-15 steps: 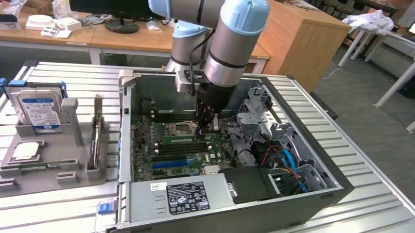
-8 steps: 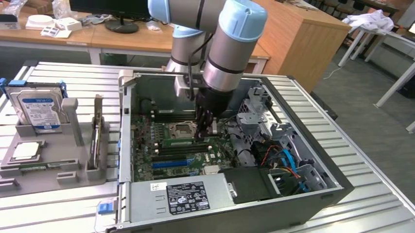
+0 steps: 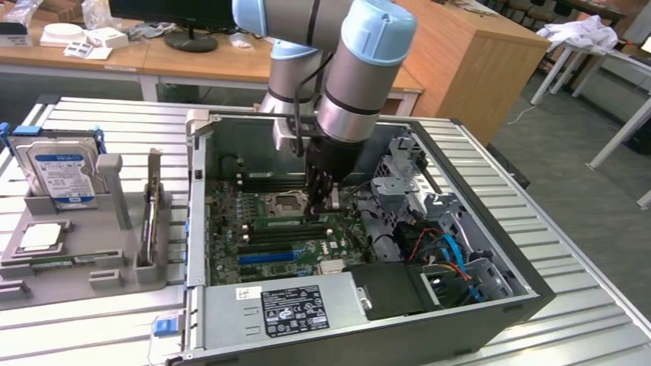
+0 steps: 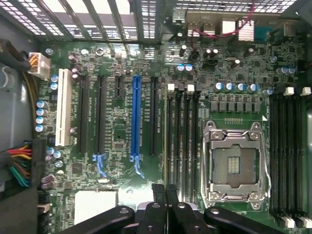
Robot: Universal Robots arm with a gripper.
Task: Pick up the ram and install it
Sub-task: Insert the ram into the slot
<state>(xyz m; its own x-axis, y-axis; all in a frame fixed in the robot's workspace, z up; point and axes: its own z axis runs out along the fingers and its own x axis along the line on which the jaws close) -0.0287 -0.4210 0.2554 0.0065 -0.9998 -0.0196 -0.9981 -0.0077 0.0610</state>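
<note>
My gripper [image 3: 328,204] reaches down into the open computer case [image 3: 305,305], its tips low over the motherboard [image 3: 267,245] just to the exterior view's right of the empty processor socket [image 3: 285,203]. In the wrist view the gripper [image 4: 165,188] has its two dark fingers [image 4: 158,192] pressed close together. A thin pale-green edge, the ram [image 4: 166,141] seen edge-on, runs out from between them. It lies along the black memory slot nearest the blue slot [image 4: 135,117]. I cannot tell whether it is seated. The neighbouring memory slots [image 4: 184,141] look empty.
Outside the case, at the exterior view's left, a grey stand [image 3: 112,259] holds a blue-labelled hard drive [image 3: 61,174], a square silver chip [image 3: 39,238] and a thin upright board [image 3: 152,210]. Drive cages and cables [image 3: 447,252] crowd the case's right side, and the power supply [image 3: 290,309] sits in front.
</note>
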